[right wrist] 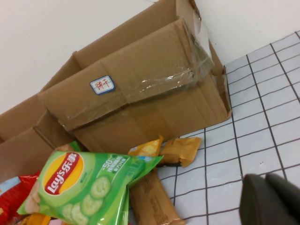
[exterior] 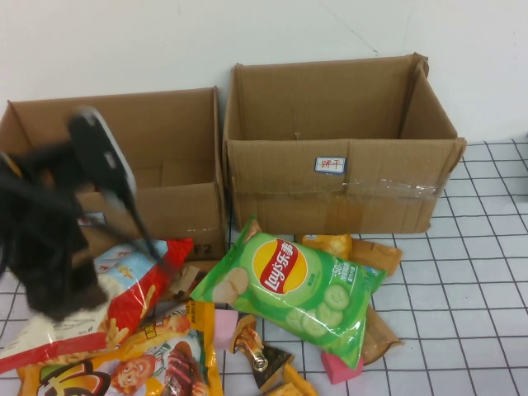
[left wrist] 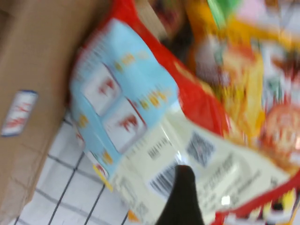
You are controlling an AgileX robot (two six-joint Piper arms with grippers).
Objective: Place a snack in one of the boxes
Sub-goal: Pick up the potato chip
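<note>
The two boxes stand open at the back: the shorter carton (exterior: 177, 210) on the left and the taller taped carton (exterior: 330, 194) on the right. A red, blue and white snack bag (exterior: 136, 280) lies in front of the shorter carton. My left gripper (exterior: 58, 301) is blurred and high over the bag's white end. In the left wrist view a black part of it (left wrist: 182, 199) hangs above the bag (left wrist: 140, 117). A green Lay's chips bag (exterior: 289, 285) lies in the middle. My right gripper (right wrist: 268, 182) is shut and empty above bare table, right of the snacks and outside the high view.
Several more snacks lie in a pile at the front: an orange cartoon bag (exterior: 140, 363), pink packs (exterior: 338, 367), brown packets (right wrist: 180, 150). The white wall is right behind the cartons. The gridded table (exterior: 462, 289) lies open to the right.
</note>
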